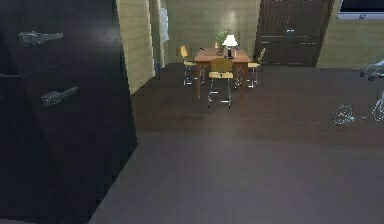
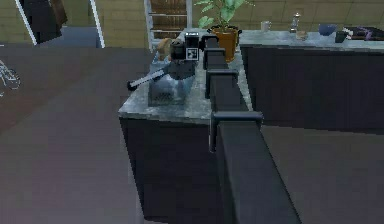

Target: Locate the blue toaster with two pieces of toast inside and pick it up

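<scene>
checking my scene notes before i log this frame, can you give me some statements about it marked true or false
1. The fridge in the forward view is white. False: it is black.
2. A bicycle stands at the forward view's right edge. True.
3. The dining table has no seats around it. False: several chairs with yellow seats stand around it.
4. A potted plant in an orange pot shows beyond the arm's far end. True.
5. The bluish-grey thing by the gripper lies on the floor. False: it sits on the counter.
</scene>
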